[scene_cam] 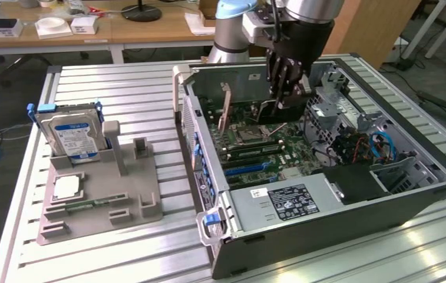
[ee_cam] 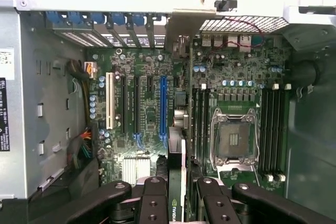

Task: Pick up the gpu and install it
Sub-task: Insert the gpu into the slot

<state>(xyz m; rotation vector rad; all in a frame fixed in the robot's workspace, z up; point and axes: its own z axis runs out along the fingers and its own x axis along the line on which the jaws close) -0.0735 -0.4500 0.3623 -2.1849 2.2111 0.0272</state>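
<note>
Gripper: the black gripper [scene_cam: 284, 97] was down inside the open computer case [scene_cam: 411, 194], over the far part of the motherboard [scene_cam: 266, 147]; in the wrist view its fingers [ee_cam: 152, 203] were closed partway on the top edge of the graphics card [ee_cam: 177, 182], one set on each side.
Graphics card: it stood on edge between the fingers, its thin top edge running away from the camera toward the back wall of the case; in the exterior view the card [scene_cam: 224, 109] showed as a dark board down between the gripper's fingers, mostly hidden by them.
Card position: it was held in the air above the motherboard, not seated in a slot.
Motherboard: the empty processor socket [ee_cam: 234, 140] lay next to the card, with memory slots [ee_cam: 273, 129] beyond it.
Case: it lay on its side on the slatted metal table [scene_cam: 128, 88], side panel off, power supply [scene_cam: 286, 203] at the near end.
Holder: a grey tray [scene_cam: 97, 197] stood on the table at the exterior view's left, well apart from the case.
Hard drive: a silver drive with a blue label [scene_cam: 69, 135] stood upright in the tray.
Processor chip: a square chip [scene_cam: 67, 187] lay flat on the tray.
</note>
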